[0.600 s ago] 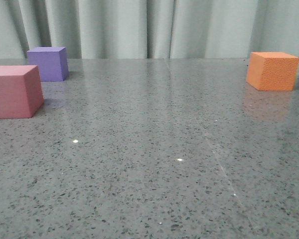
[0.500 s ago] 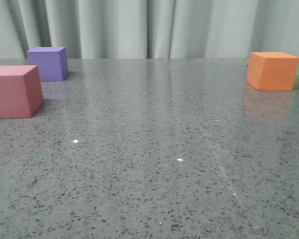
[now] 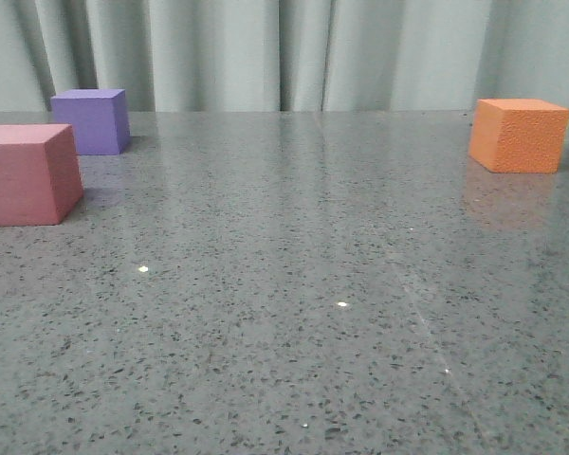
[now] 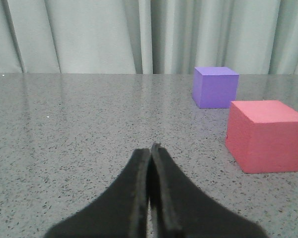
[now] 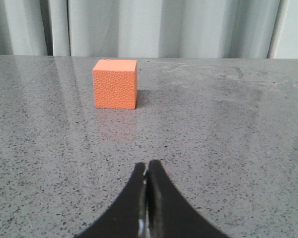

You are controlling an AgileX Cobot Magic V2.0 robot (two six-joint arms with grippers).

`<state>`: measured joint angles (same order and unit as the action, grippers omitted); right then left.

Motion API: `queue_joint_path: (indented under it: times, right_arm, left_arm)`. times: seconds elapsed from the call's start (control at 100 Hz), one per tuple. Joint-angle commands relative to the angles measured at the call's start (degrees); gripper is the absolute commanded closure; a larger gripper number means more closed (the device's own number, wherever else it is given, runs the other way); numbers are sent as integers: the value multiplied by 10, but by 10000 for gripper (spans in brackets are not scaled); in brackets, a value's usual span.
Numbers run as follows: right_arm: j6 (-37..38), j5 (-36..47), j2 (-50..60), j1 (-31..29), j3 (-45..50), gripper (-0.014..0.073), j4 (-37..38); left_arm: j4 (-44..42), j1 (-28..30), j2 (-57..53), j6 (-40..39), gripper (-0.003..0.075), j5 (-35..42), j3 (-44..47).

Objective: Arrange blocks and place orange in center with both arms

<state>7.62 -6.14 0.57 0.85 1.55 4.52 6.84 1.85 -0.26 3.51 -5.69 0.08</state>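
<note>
orange cube: far right of desk, well apart from the others, not yet central
pink cube: left edge, purple cube just behind it
left gripper: fingers pressed together, empty, pink cube off to one side ahead
right gripper: fingers closed, empty, orange cube ahead, likely its pick
stage: nothing grasped, start of task

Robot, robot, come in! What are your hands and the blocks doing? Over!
Left gripper shut, empty. Right gripper shut, empty. Orange cube far right; pink cube and purple cube far left. Nothing between them.
</note>
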Motion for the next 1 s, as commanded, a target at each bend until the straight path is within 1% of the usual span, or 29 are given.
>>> queue_joint_path:
  times: [0.0, 0.28, 0.46, 0.64, 0.76, 0.88, 0.99]
  right_arm:
    - [-4, 42, 15, -4, -3, 715, 14]
    - [-4, 50, 14, -3, -7, 713, 12]
    - [-4, -11, -4, -3, -54, 713, -39]
    - [-4, -58, -48, -3, -139, 713, -49]
    - [-4, -102, -91, -3, -201, 713, -49]
    - [-4, -153, -140, -3, -262, 713, -50]
    - [-4, -181, -183, -3, -309, 713, -49]
  left_arm:
    - [4, 1, -19, -2, 739, 45, 11]
    - [10, 1, -19, -2, 740, 45, 6]
    - [30, 1, -1, -2, 740, 38, -42]
    - [30, 1, 65, -2, 740, -8, -144]
    - [30, 1, 131, -2, 740, -64, -222]
    - [30, 1, 205, -2, 740, -139, -308]
    - [30, 1, 270, -2, 739, -162, -370]
